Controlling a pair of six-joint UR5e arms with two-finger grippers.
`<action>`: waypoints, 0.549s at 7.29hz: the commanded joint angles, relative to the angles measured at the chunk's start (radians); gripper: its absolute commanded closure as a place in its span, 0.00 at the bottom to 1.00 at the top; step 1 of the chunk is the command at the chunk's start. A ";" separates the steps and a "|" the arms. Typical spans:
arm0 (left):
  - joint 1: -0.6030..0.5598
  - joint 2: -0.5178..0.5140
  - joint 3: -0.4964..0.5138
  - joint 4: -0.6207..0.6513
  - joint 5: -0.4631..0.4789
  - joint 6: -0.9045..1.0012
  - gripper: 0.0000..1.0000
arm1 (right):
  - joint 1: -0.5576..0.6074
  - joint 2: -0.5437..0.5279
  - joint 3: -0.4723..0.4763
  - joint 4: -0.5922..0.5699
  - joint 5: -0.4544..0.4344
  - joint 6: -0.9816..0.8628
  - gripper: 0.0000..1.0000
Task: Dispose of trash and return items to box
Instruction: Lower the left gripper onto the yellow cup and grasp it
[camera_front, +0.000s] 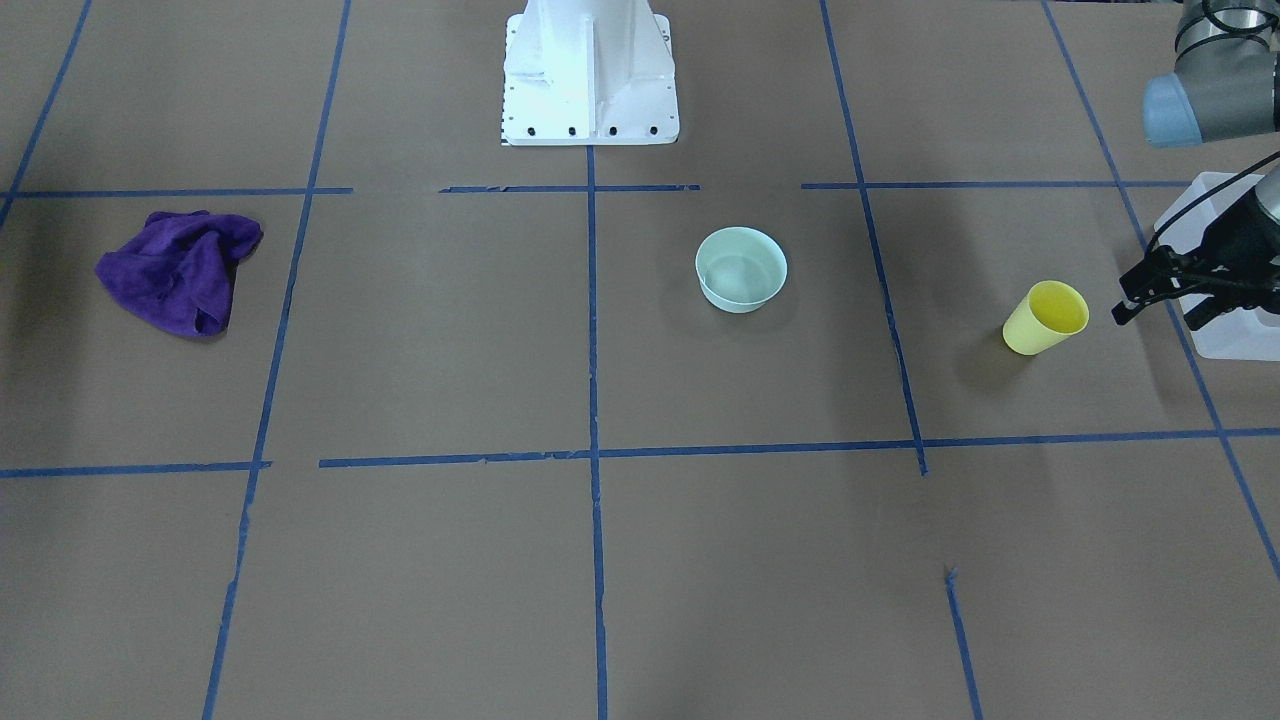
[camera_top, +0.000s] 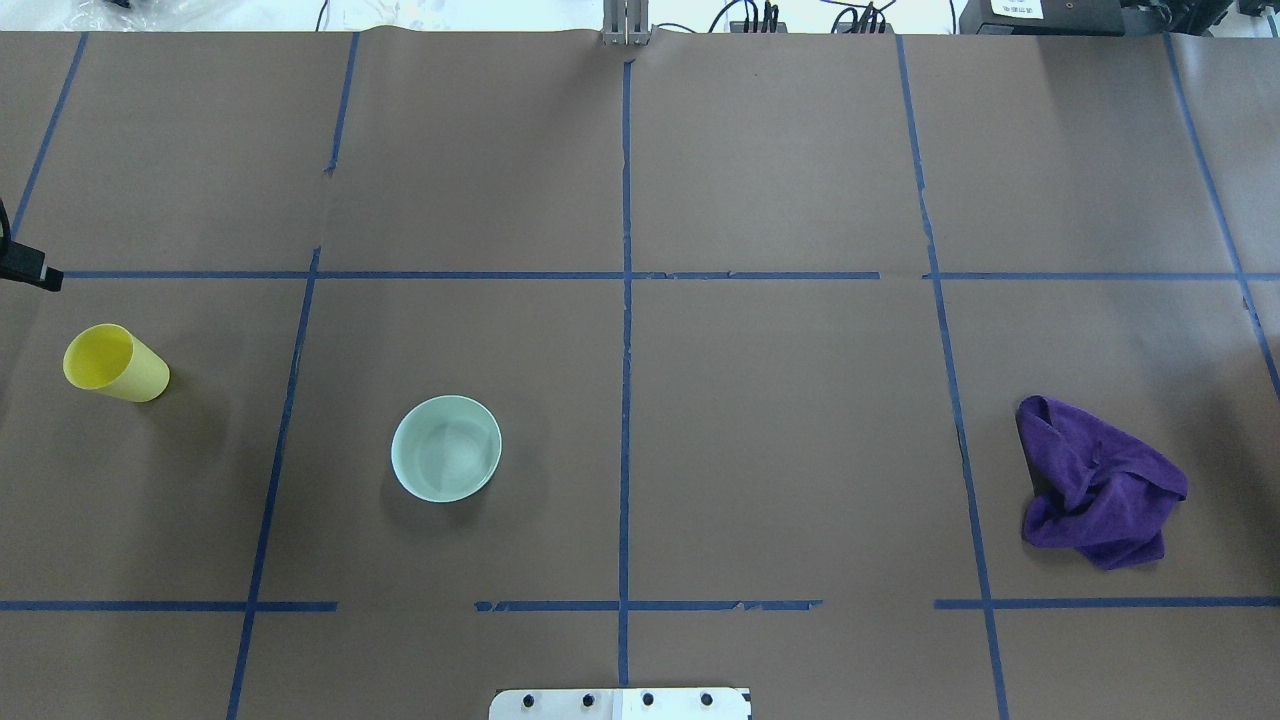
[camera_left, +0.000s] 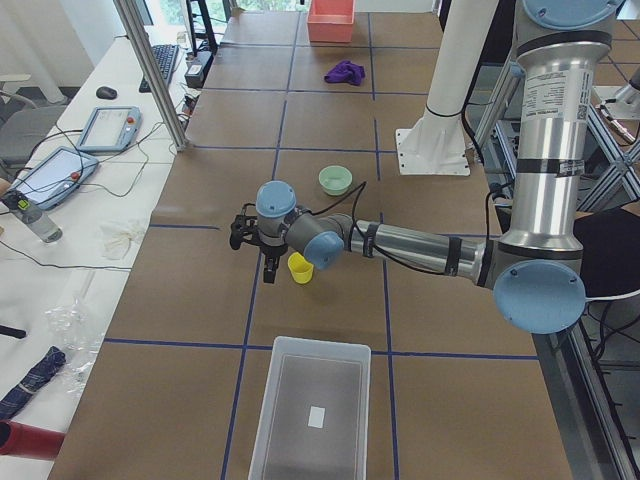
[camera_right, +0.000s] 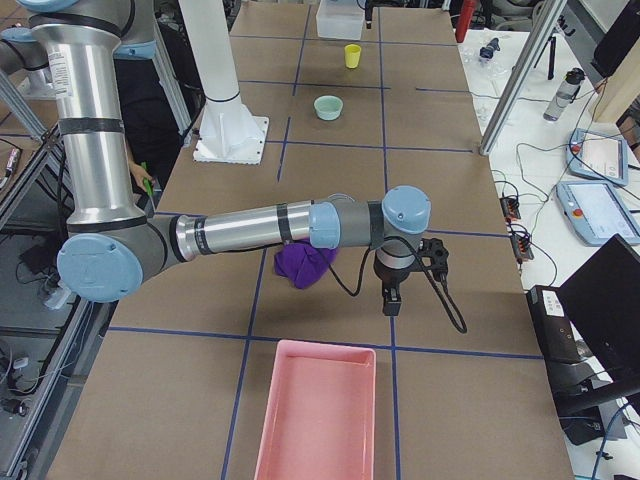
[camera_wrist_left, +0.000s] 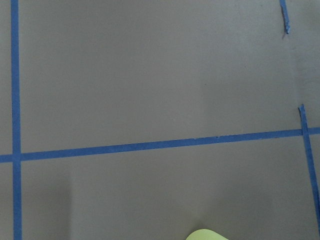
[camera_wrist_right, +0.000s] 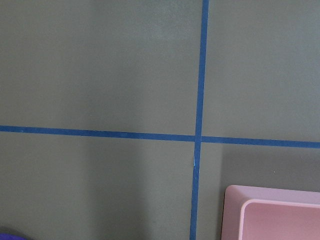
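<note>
The yellow cup (camera_front: 1045, 317) stands on the table near my left side; it also shows in the overhead view (camera_top: 115, 363) and in the left wrist view's bottom edge (camera_wrist_left: 206, 235). The mint-green bowl (camera_front: 741, 268) sits upright and empty near the table's middle (camera_top: 446, 448). The translucent box (camera_left: 312, 410) lies at the table's left end and looks empty. My left gripper (camera_front: 1150, 295) is open and empty, hovering just beside the cup, apart from it. My right gripper (camera_right: 392, 300) hangs near the purple cloth; it is open.
A crumpled purple cloth (camera_top: 1098, 485) lies on the table's right side. A pink tray (camera_right: 318, 415) sits at the table's right end, its corner in the right wrist view (camera_wrist_right: 275, 215). The white robot base (camera_front: 590, 75) stands at the table's rear middle.
</note>
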 joint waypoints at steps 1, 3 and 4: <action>0.074 0.059 -0.001 -0.100 0.054 -0.077 0.00 | -0.001 0.001 0.001 0.000 0.004 0.006 0.00; 0.127 0.082 0.001 -0.148 0.056 -0.120 0.00 | -0.001 0.009 0.004 0.000 0.007 0.036 0.00; 0.141 0.082 0.007 -0.147 0.064 -0.122 0.00 | -0.001 0.009 0.010 0.000 0.010 0.068 0.00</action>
